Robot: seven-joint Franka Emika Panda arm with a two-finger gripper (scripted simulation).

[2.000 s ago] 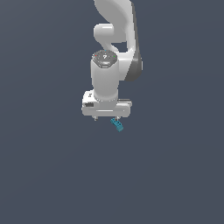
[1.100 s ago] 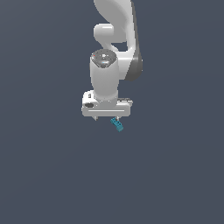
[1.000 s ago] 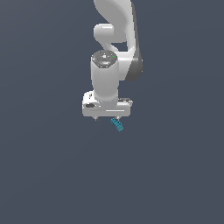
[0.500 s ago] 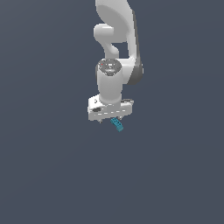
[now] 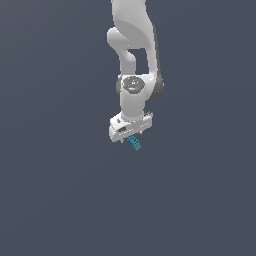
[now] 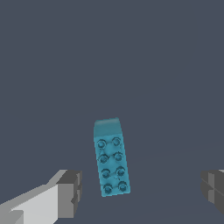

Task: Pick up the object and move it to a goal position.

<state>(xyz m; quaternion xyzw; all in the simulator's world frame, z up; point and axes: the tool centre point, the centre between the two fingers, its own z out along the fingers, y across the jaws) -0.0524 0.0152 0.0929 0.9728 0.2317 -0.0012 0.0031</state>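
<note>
Item: one white Panda arm (image 5: 132, 45), reaching down from the upper edge of the exterior view, wrist pointed downward over a plain dark grey-blue bench (image 5: 60, 190). Gripper (image 5: 131, 140): white body with dark grey fingertips; in the wrist view one fingertip (image 6: 70, 192) shows at one side of the frame and the other only partly at the opposite edge, set wide apart, so the gripper is spread and grasps nothing. Item: one block (image 5: 133, 143), teal-blue, elongated, small against the gripper body. In the exterior view it shows just under the gripper, slanting down toward the exterior view's right, its upper end partly hidden behind the gripper body. In the wrist view the block (image 6: 110, 162) lies between the two fingertips, closer to the fully visible one, touching neither, with clear bench visible on both sides. Its studded face is turned to the wrist camera: eight round studs in two rows of four. One end face, lighter teal and smooth, shows at the far end. The long axis is slightly tilted in that view. Whether the block rests on the bench cannot be told from the exterior view; the wrist view shows no gap or shadow to settle it.
</note>
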